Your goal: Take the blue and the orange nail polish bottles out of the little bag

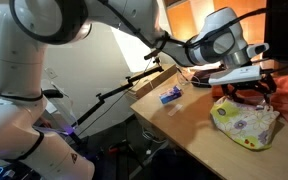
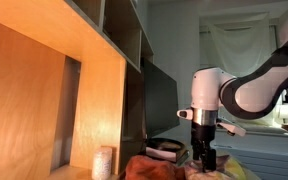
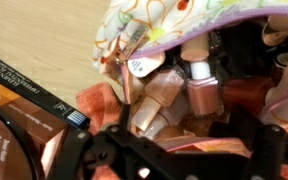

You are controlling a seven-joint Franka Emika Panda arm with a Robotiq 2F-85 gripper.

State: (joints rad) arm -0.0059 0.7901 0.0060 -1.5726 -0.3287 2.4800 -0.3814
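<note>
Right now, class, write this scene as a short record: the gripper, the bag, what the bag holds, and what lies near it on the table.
gripper: open, holding nothing, above the bag's mouth
bag: patterned, purple trim, lying on the table, mouth open
bottles: several pinkish ones crowded inside the bag; no blue one in sight there
blue thing: small, on the table apart from the bag; too small to name
case: flat, dark, beside the bag
table: wooden
</note>
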